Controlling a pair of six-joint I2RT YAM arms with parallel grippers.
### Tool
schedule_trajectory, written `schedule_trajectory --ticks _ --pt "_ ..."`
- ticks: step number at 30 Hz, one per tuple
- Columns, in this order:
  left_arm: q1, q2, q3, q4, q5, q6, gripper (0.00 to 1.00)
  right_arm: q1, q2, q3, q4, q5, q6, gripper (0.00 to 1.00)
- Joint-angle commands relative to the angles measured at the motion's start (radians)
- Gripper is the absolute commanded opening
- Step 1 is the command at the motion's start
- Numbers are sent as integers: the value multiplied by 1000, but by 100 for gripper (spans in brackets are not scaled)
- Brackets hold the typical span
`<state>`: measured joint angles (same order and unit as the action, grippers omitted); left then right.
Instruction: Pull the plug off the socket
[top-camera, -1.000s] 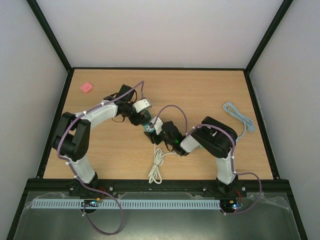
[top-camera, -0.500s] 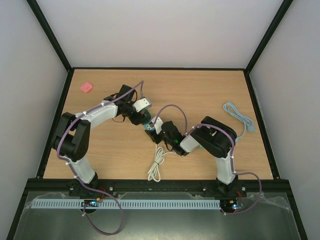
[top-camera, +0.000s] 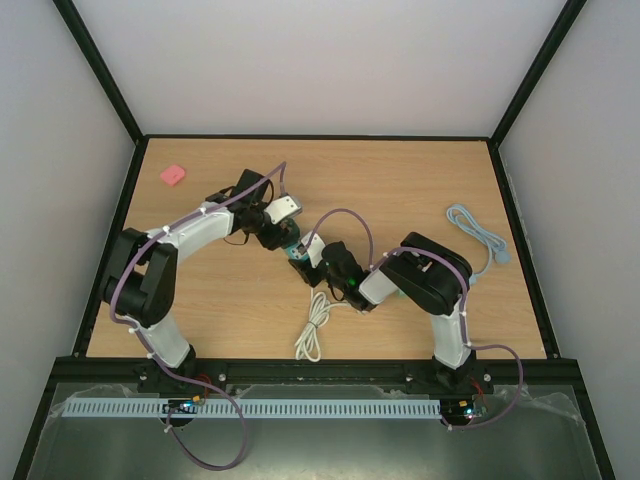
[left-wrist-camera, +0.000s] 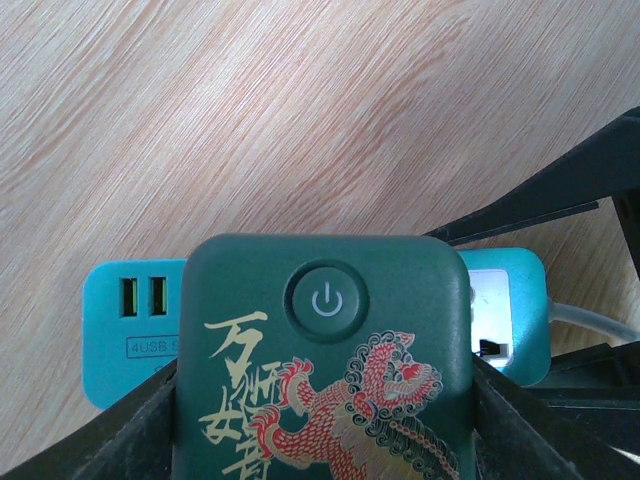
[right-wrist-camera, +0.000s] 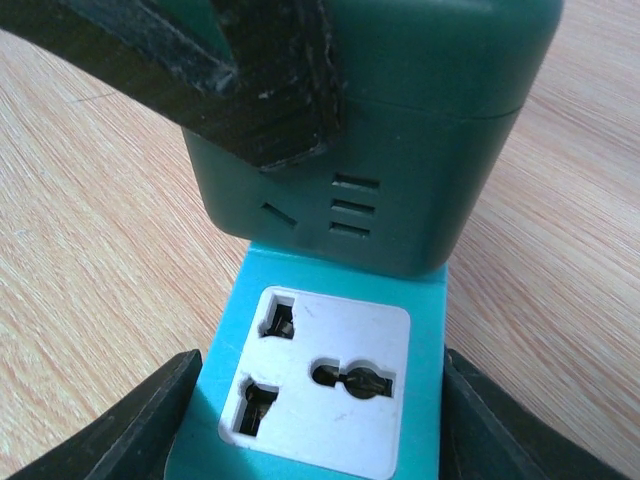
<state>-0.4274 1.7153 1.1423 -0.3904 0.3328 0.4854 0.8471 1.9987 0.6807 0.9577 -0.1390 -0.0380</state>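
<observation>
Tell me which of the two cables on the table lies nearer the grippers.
The white bundled cable, lying mid-table close by them; the pale blue cable sits far off at the table's right edge.

Top external cam is sitting high, above & behind the arm bases, looking down & fwd, so the whole table (top-camera: 400, 180) w/ both arms is fitting in frame; it's the far view, w/ small detail. Left wrist cam is looking from v. close onto the printed face of the dark green plug (left-wrist-camera: 320, 340), w/ the teal power strip (left-wrist-camera: 110, 340) & wood grain beyond. Right wrist cam is looking along that strip, also v. close, facing its white outlet (right-wrist-camera: 330, 375) & the plug's vented side. Both wrist views are sharing plug & strip from different sides; the top view is showing the same spot mid-table, btw the two wrists.
</observation>
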Motion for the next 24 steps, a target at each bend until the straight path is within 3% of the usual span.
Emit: schedule_trajectory --ticks 1,10,19,24 --pt "-25 -76 36 -36 155 -8 36 -6 53 4 -48 24 -13 2" --pt "-13 -89 64 -67 200 -21 35 -14 64 18 -89 14 -8 2" --pt "-22 -145 -35 32 50 42 32 -21 76 36 -129 -15 11 2" --pt "-24 -150 -51 36 67 38 32 -21 80 38 -136 -5 6 2"
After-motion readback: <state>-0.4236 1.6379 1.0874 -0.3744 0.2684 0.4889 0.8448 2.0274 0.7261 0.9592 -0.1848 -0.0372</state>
